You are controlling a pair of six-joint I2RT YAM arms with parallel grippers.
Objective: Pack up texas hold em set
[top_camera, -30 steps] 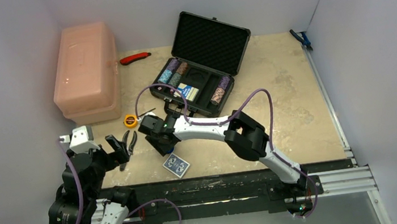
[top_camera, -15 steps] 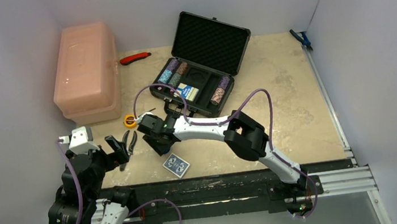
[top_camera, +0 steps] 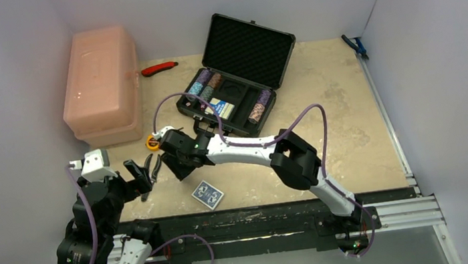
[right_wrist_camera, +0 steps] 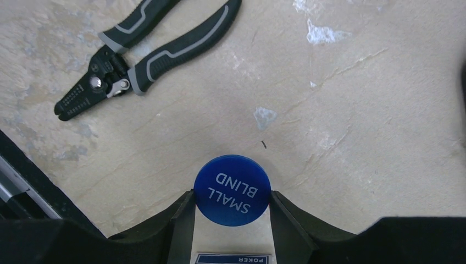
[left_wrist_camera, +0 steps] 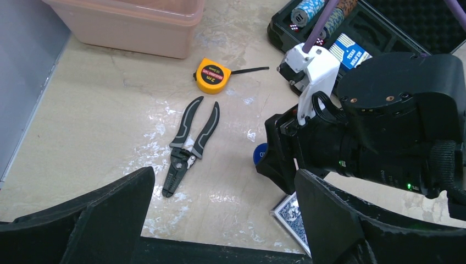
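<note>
The black case (top_camera: pixel 245 50) lies open at the back of the table, foam lid up. Chip stacks (top_camera: pixel 202 85) and a boxed deck (top_camera: pixel 223 110) sit in its tray. My right gripper (right_wrist_camera: pixel 232 201) is shut on the round blue disc (right_wrist_camera: pixel 232 190) marked SMALL BLIND, low over the table in front of the case. The disc also shows in the left wrist view (left_wrist_camera: pixel 259 154). A blue-white card deck (top_camera: pixel 207 194) lies flat just nearer than the right gripper (top_camera: pixel 179 172). My left gripper (left_wrist_camera: pixel 222 181) is open and empty at the near left.
Black pliers (top_camera: pixel 152 165) lie between the two grippers. A yellow tape measure (top_camera: pixel 153 142) sits behind them. A pink plastic box (top_camera: pixel 100 78) stands at the back left, with a red knife (top_camera: pixel 159 68) beside it. A blue tool (top_camera: pixel 355 45) lies at the back right.
My right gripper has shifted a little left and back with the blue disc in it. The left arm has barely moved.
</note>
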